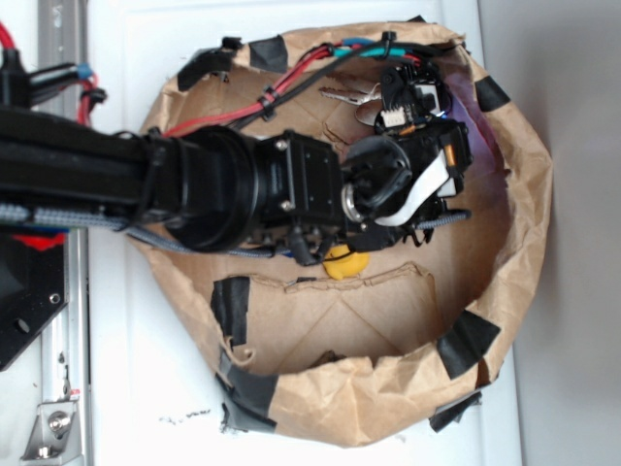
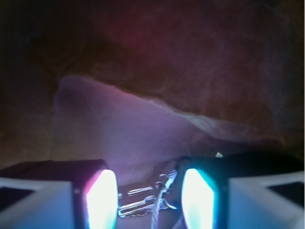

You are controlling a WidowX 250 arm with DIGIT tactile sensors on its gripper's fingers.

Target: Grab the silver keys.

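From the exterior view, the arm reaches into a brown paper bag, and the keys peek out near the bag's far wall, partly under the gripper. A little yellow duck sits well apart, under the arm. In the wrist view, the fingers are spread, with the keys lying right between them. Probably best to drop straight down and close on the thick cluster near the rings, since flat keys slip easily.

- No text, label, brand, number or sign can be read in either view.
- The exterior view shows no legible marking.
- The wrist view is dim and blurred.
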